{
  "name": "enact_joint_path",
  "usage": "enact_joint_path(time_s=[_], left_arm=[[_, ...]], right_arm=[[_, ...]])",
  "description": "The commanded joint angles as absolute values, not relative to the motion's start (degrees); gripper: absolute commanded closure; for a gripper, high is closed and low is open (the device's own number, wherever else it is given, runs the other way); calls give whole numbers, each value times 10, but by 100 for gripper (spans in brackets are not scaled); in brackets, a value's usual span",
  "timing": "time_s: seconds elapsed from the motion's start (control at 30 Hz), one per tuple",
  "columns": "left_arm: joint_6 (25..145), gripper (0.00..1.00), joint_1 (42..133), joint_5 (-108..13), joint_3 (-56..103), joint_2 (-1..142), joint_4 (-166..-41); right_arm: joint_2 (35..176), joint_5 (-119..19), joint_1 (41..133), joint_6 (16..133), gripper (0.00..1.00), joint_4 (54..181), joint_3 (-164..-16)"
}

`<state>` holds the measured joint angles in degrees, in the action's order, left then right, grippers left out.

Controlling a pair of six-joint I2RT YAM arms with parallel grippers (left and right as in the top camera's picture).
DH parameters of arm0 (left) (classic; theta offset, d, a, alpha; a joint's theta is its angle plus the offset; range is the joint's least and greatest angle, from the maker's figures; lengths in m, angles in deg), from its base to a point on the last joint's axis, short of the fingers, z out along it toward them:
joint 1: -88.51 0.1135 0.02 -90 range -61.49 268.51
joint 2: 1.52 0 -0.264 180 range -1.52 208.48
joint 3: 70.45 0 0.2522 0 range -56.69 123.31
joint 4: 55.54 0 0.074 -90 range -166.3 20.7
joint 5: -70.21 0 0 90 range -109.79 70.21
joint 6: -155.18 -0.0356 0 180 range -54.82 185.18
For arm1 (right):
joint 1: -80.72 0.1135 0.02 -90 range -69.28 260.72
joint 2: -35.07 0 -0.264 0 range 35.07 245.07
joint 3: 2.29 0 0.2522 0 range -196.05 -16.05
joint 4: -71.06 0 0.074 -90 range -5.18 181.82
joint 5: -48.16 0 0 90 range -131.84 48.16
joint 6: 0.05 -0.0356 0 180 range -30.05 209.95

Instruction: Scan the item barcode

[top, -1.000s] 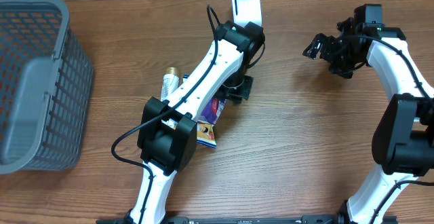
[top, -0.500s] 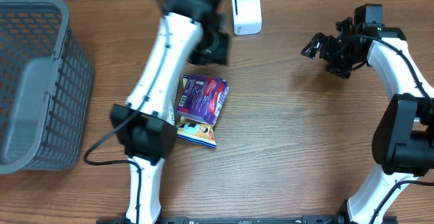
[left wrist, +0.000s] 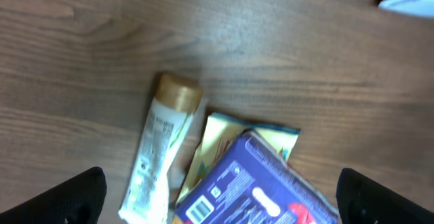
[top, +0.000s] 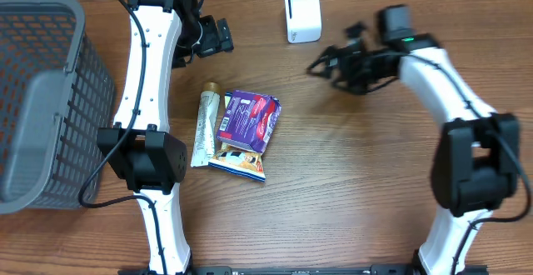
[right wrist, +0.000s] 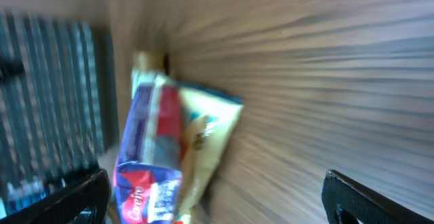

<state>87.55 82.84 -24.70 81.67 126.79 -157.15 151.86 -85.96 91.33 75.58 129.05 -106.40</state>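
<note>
Near worktop centre, purple packet (top: 248, 121) lies on yellow packet (top: 241, 162), unheld. Our left gripper (top: 218, 38) and right gripper (top: 321, 63): jaws spread, empty. We judge pickup pending; next: grasp packet, present barcode (left wrist: 197, 211) to scanner (top: 301, 12) at far edge.

The packet (top: 247, 119) lies on a pouch (top: 241, 165) (tube (top: 204, 129) just left), scanner (top: 302, 13) behind.

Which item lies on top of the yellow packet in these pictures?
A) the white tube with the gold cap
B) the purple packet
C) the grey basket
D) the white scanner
B: the purple packet overlaps the yellow packet and covers most of it, while the tube lies alongside them, not on top.
</note>
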Motion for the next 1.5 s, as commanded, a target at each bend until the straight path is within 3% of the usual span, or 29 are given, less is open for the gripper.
enact_joint_path(time_s=[0.0,0.37,0.8,0.87,1.03,1.1,1.2,1.33,1.47], left_arm=[[886,0,834,-241,814,1266,-1560],[897,0,852,-236,814,1266,-1559],[897,0,856,-236,814,1266,-1560],[896,0,856,-236,814,1266,-1561],[896,0,856,-236,814,1266,-1562],[896,0,856,-236,814,1266,-1563],[896,0,856,-236,814,1266,-1564],[896,0,856,-236,813,1266,-1565],[896,0,856,-236,813,1266,-1565]], right_arm=[[1542,-860,969,755,0,1274,-1060],[1550,-838,1041,720,0,1214,-1060],[1599,-859,1051,672,1,1199,-1060],[1599,-867,1051,672,14,1197,-1060],[1599,-889,1051,671,61,1198,-1060],[1599,-909,1047,671,74,1199,-1060],[1599,-947,1033,671,76,1198,-1062],[1598,-984,1000,672,96,1208,-1062],[1598,-985,951,674,96,1241,-1062]])
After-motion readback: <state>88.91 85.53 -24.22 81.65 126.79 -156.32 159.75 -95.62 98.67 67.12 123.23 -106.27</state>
